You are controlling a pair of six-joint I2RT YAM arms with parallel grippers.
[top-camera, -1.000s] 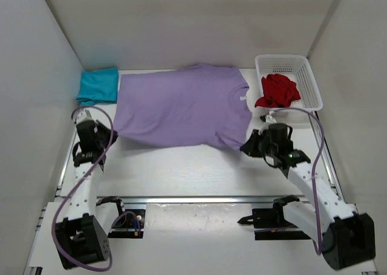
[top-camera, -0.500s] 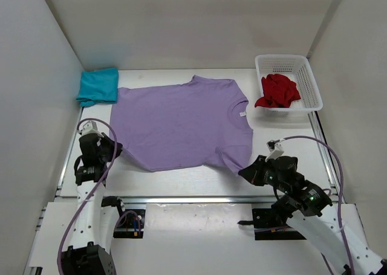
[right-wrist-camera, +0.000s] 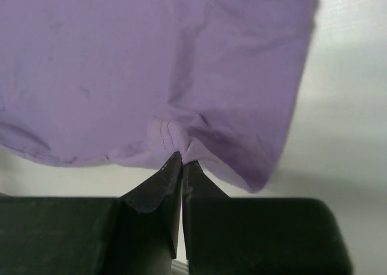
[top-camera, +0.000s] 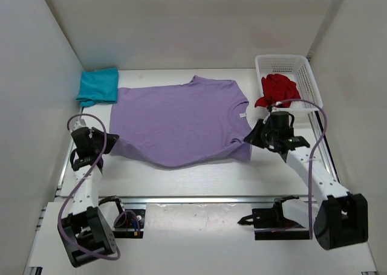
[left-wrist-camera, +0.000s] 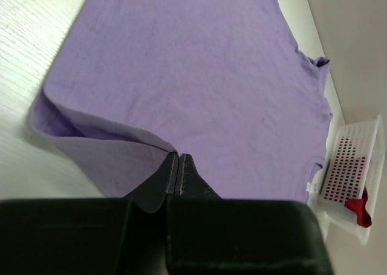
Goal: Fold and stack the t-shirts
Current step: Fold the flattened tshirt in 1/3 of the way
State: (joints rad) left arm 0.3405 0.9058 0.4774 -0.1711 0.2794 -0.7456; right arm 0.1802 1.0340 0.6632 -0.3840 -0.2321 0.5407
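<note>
Lavender t-shirt (top-camera: 181, 121) spread flat mid-worktop (top-camera: 199, 178). Left tool (left-wrist-camera: 178, 158) pinched on near hem corner, right tool (right-wrist-camera: 181, 160) pinched on near sleeve. Advice: lift both evenly, keep the edge taut, then fold away.

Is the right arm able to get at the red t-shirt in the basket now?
Probably not yet: the right gripper is shut on the lavender t-shirt. The red t-shirt lies close by, uncovered in the basket, so it seems reachable after letting go.

Left arm (top-camera: 86, 187), right arm (top-camera: 309, 169): white link shells, black joints and bases. Purple cable (top-camera: 84, 115) looped along each. Matte black tapered jaws.
</note>
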